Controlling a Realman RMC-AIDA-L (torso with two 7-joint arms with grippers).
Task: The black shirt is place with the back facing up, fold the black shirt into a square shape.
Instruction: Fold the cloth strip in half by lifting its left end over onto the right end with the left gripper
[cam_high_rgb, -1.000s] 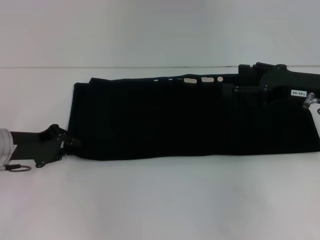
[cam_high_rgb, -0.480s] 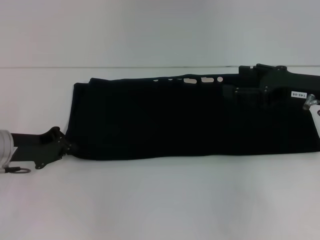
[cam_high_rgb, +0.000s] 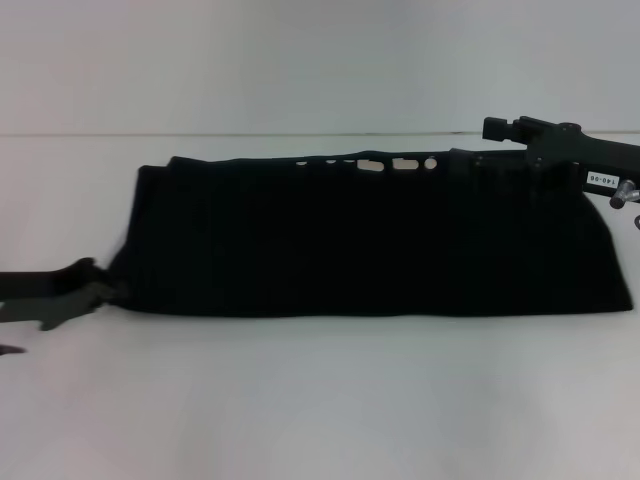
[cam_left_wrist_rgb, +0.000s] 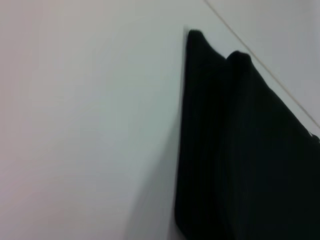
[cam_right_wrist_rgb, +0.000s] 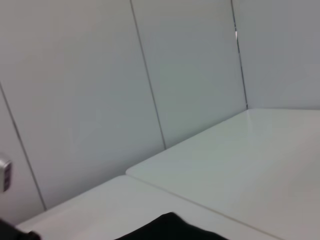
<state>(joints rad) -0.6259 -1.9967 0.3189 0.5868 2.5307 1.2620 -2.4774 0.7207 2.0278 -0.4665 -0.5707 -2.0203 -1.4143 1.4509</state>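
Black shirt (cam_high_rgb: 370, 240) on white table (cam_high_rgb: 320, 400)

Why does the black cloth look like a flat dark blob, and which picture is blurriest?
Head view: the black soft cloth shirt swallows light, so folds barely show; the left gripper is smeared. Left wrist view: the shirt's edge is soft, the blurriest picture. Right wrist view: white table, even light.

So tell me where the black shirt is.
In the head view the black shirt lies as a long band across the white table, between the left pincer and the right pincer.
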